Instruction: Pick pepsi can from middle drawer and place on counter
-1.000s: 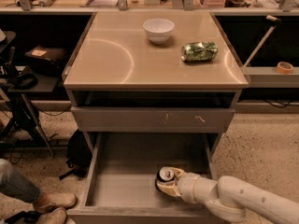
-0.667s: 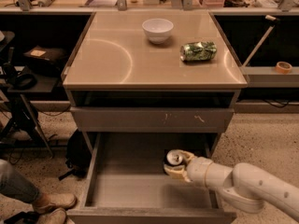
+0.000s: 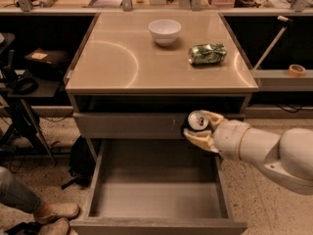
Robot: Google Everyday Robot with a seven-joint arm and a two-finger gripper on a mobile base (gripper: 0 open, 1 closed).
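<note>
My gripper (image 3: 198, 126) is shut on the pepsi can (image 3: 197, 121), whose silver top faces up between the pale fingers (image 3: 201, 139). It holds the can in the air above the open middle drawer (image 3: 156, 199), in front of the drawer front above it and below the counter's front edge. The drawer's grey-brown floor is bare. The glossy tan counter (image 3: 122, 58) lies above and behind the can. The can's dark side is mostly hidden by the fingers.
A white bowl (image 3: 164, 31) and a green-and-silver can (image 3: 207, 53) lying on its side sit on the counter. A person's leg and shoes (image 3: 46, 214) are at the lower left. A stand and black bag (image 3: 80, 158) are left of the cabinet.
The gripper has lifted the pepsi can up out of the drawer, from the drawer floor at the right to the height of the drawer front above.
</note>
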